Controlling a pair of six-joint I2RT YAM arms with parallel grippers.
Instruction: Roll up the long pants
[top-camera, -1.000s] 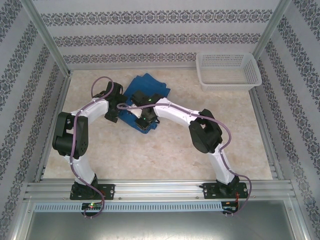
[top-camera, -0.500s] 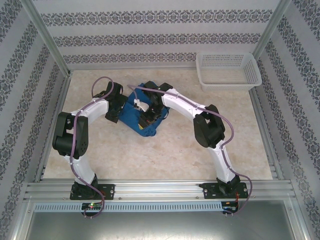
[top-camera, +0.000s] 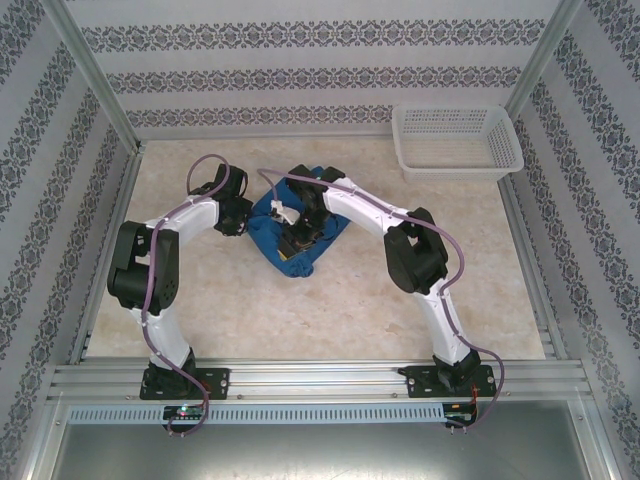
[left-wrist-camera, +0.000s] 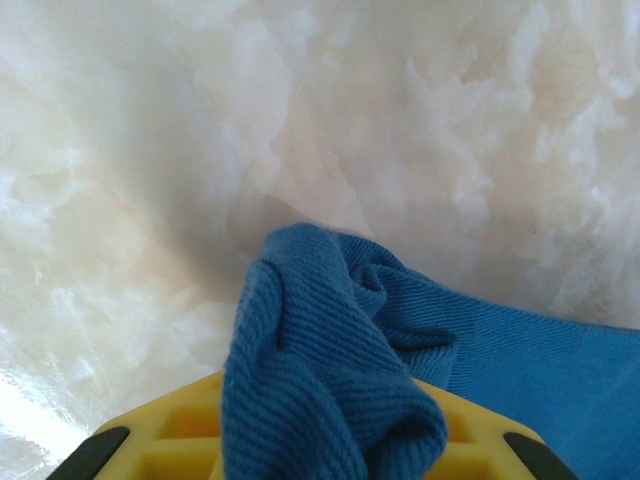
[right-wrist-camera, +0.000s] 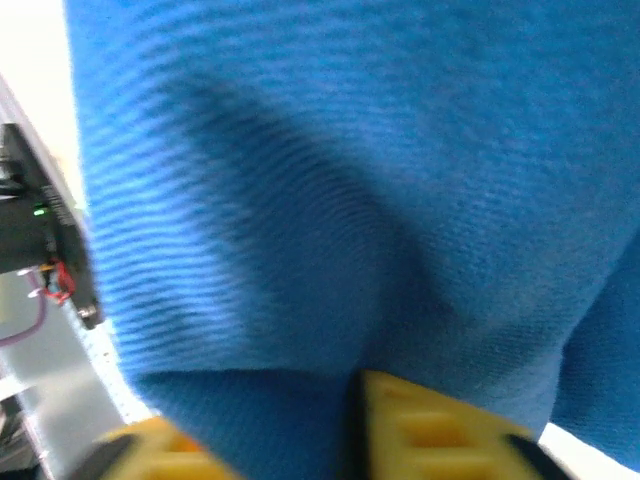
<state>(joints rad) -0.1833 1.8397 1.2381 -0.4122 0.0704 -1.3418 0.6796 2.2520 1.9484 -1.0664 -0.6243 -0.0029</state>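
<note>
Long pants (top-camera: 272, 238): royal-blue, bunched into a crumpled heap of loose folds on the pale marbled worktop (top-camera: 350, 300), left of centre and toward the far wall, between the two arms. Left claw (top-camera: 240, 213) at the left edge of the cloth, touching it. Seen from the left wrist, a thick ribbed fold rising out of the middle of the yellow fingers (left-wrist-camera: 165, 440) and draped over them, so clenched on the long pants, with the rest of the fabric trailing off to the right across bare worktop. Right claw (top-camera: 302, 240) down on top of the bunched cloth, near its middle. Seen from the right wrist, blue fabric close against the lens and blurred, yellow fingers (right-wrist-camera: 430, 430) at the bottom edge standing apart, a fold sagging into the gap between them. Grasping or released there: cannot tell. White mesh basket (top-camera: 458, 166) in the far right corner of the worktop, well apart from the cloth and from both arms.
</note>
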